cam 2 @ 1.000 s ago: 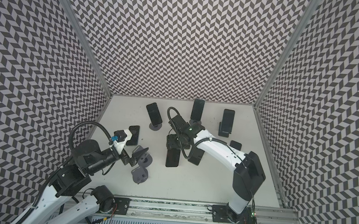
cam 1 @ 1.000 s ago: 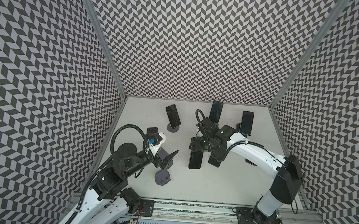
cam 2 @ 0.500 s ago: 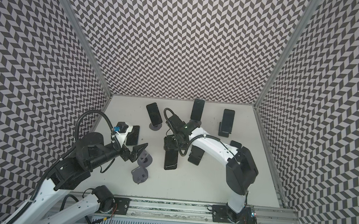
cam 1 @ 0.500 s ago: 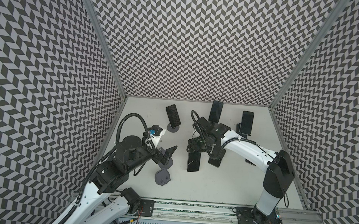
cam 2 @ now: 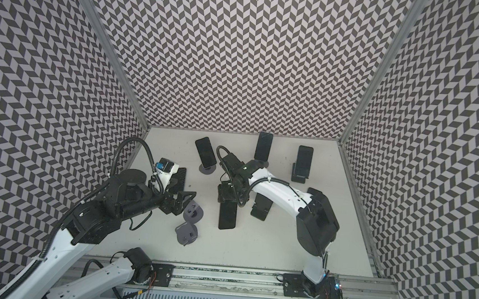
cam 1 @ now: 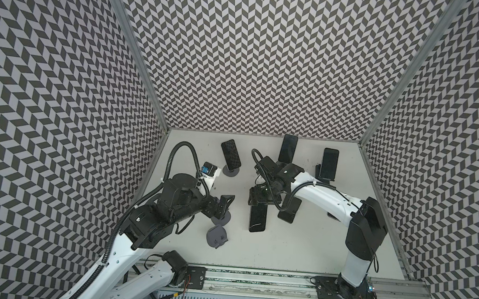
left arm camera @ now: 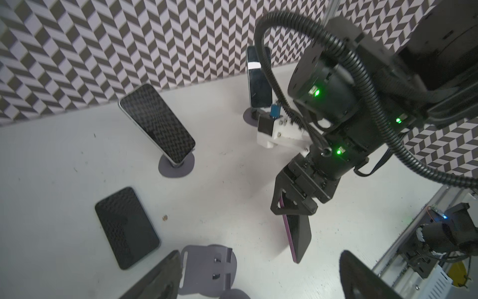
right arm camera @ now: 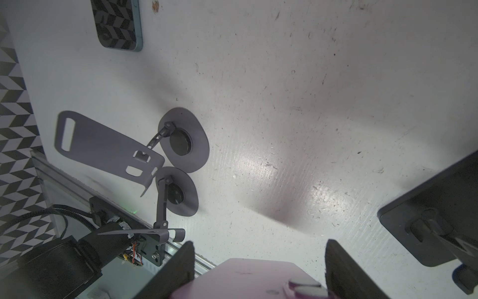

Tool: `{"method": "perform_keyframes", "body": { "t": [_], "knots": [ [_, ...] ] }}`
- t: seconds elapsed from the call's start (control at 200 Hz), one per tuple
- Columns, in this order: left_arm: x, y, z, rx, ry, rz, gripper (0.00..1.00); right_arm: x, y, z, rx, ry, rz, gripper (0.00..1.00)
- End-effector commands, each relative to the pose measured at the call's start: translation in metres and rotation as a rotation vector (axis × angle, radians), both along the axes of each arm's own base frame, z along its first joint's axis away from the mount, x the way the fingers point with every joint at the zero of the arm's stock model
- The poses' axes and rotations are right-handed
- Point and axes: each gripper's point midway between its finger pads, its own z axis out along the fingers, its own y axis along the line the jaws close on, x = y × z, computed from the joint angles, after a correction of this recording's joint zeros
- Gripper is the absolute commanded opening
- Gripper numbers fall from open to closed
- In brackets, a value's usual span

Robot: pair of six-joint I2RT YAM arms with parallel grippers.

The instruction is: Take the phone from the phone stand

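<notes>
Phone: the phone (cam 1: 257,219), dark-faced with a purple edge, hangs end-down and tilted over the middle of the worktop (cam 1: 297,248), clear of every stand. Whether its lower end touches the surface cannot be told.
Right hand: the right hand (cam 1: 259,203) is clenched on the phone's upper end. In the right wrist view its fingers (right arm camera: 178,269) flank the phone's pinkish back.
Left hand: the left hand (cam 2: 182,202) is released, its fingers (left arm camera: 163,274) spread wide with nothing gripped, low over the worktop to the left of the phone.
Grey stand: the grey stand (cam 2: 195,211) is empty and sits just beside the left hand's fingertips, between that hand and the phone.
Second grey stand: the second grey stand (cam 2: 186,232), also empty, is toward the front, its foot close against the first.
Black stand: the black stand (right arm camera: 426,214) is near the phone, under the right arm.
Flat phone: the flat phone (left arm camera: 126,225) lies on the worktop beside the left wrist.
Back row: the back-left phone (cam 1: 231,154), back-middle phone (cam 1: 288,148) and back-right phone (cam 1: 329,163) are each propped on a stand of their own near the rear wall.
</notes>
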Motion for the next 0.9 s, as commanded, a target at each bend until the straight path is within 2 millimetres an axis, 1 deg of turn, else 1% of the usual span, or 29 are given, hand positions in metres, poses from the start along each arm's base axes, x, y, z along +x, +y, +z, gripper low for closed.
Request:
{"method": "perform_keyframes", "body": {
  "t": [0.0, 0.205, 0.466, 0.716, 0.816, 0.841, 0.896],
  "knots": [
    [-0.007, 0.002, -0.014, -0.025, 0.118, 0.045, 0.94, 0.0, 0.008, 0.007, 0.023, 0.005, 0.016, 0.07],
    [-0.01, -0.001, -0.03, -0.058, 0.215, 0.078, 0.94, 0.002, 0.01, 0.006, 0.016, 0.011, 0.016, 0.07],
    [-0.014, -0.005, -0.05, -0.076, 0.311, 0.095, 0.94, 0.0, 0.01, -0.001, -0.006, 0.037, 0.03, 0.07],
    [-0.017, -0.006, -0.058, -0.083, 0.343, 0.101, 0.94, 0.001, 0.012, -0.008, -0.025, 0.057, 0.04, 0.07],
    [-0.018, -0.006, -0.063, -0.075, 0.361, 0.103, 0.94, 0.001, 0.011, -0.011, -0.035, 0.066, 0.044, 0.06],
    [-0.018, -0.006, -0.065, -0.072, 0.367, 0.104, 0.94, 0.0, 0.012, -0.012, -0.034, 0.07, 0.049, 0.03],
    [-0.019, -0.005, -0.067, -0.066, 0.373, 0.105, 0.94, -0.001, 0.012, -0.014, -0.037, 0.079, 0.052, 0.03]
  ]
}}
